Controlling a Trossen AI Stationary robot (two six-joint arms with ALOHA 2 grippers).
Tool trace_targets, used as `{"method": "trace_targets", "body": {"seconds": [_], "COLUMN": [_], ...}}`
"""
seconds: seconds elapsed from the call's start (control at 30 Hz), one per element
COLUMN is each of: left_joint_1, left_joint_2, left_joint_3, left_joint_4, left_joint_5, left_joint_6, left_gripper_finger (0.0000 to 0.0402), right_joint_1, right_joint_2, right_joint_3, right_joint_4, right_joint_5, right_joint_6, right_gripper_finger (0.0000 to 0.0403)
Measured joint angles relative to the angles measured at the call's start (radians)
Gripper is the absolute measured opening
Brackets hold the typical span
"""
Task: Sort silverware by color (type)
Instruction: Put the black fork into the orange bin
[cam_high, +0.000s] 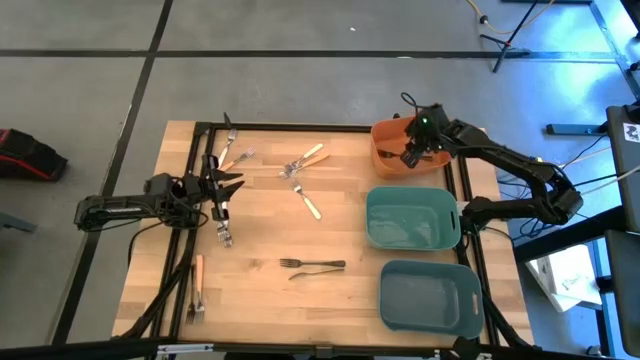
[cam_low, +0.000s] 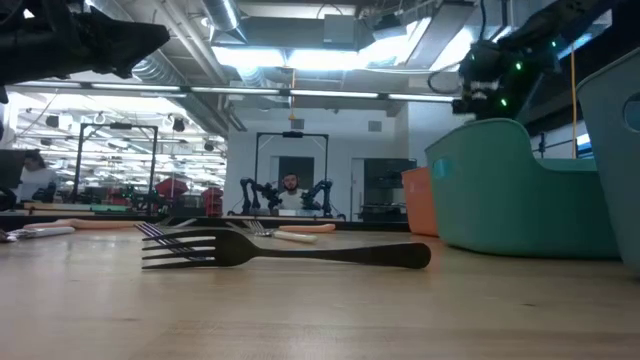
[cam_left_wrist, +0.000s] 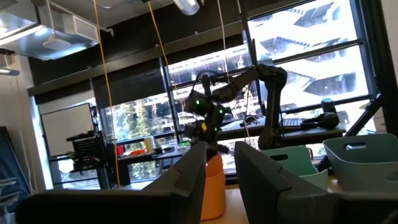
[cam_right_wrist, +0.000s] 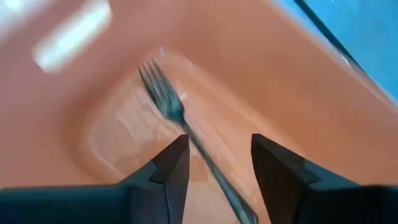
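One grey metal fork (cam_right_wrist: 168, 106) lies on the floor of the orange plastic bin (cam_high: 385, 140), directly under the right end effector (cam_right_wrist: 219, 142). Its fingers are spread, and the fork's handle runs through the gap without touching either finger. It looks released, not pinched. The fork's long axis runs forward from the end effector, tines away.

Judgement: this drop is done, so the next move is a fresh pick.

- Nearest to the right end effector is a crossed pair of silver-headed, tan-handled forks (cam_high: 305, 158), out on the wooden surface (cam_high: 260, 310) toward the left arm's side. Their handles point back toward the right end effector.
- The left end effector (cam_high: 228, 190) hovers over the surface with its fingers partly spread and nothing between them. An all-silver fork (cam_high: 225, 235) lies just beside it, long axis roughly crosswise to the fingers' reach. The left arm is the nearer one for that fork.

Count:
- Arms: two.
- Bins: three. These are the orange one, a teal one (cam_high: 370, 215) beside it and a grey-blue one (cam_high: 385, 300) beyond that.
- Tan-handled forks on the surface: six. These are the crossed pair, a single (cam_high: 308, 200) near them, two (cam_high: 240, 158) close to the left end effector and one (cam_high: 198, 275) behind it at the surface edge.
- Dark forks: two. One (cam_high: 228, 128) is at the near left corner and one (cam_high: 315, 265) lies crosswise between the arms.
- All-silver forks: one.
- Forks in the bin: one.
- Total seen: ten. Overlaps may hide more.
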Motion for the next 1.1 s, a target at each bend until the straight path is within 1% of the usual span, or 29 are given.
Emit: {"method": "trace_targets", "body": {"seconds": [0.13,0.23,0.4,0.57,0.73,1.1], "left_joint_1": [0.000,0.000,0.000,0.000,0.000,0.000], "left_joint_2": [0.000,0.000,0.000,0.000,0.000,0.000], "left_joint_3": [0.000,0.000,0.000,0.000,0.000,0.000], "left_joint_4": [0.000,-0.003,-0.004,-0.004,-0.004,-0.006], "left_joint_5": [0.000,0.000,0.000,0.000,0.000,0.000], "left_joint_6": [0.000,0.000,0.000,0.000,0.000,0.000], "left_gripper_finger": [0.0080,0.0080,0.0080,0.0080,0.0080,0.0080], "right_joint_1": [0.076,0.155,0.293,0.419,0.527,0.685], "right_joint_2": [0.000,0.000,0.002,0.011,0.050,0.194], "right_joint_3": [0.080,0.135,0.184,0.190,0.190,0.190], "right_joint_4": [-0.007,-0.004,0.034,0.101,0.164,0.263], "right_joint_5": [-0.014,-0.013,-0.012,-0.012,-0.011,-0.008], "right_joint_6": [0.002,0.004,0.035,0.056,0.067,0.067], "right_gripper_finger": [0.0157,0.0154,0.0154,0.0154,0.0154,0.0154]}}
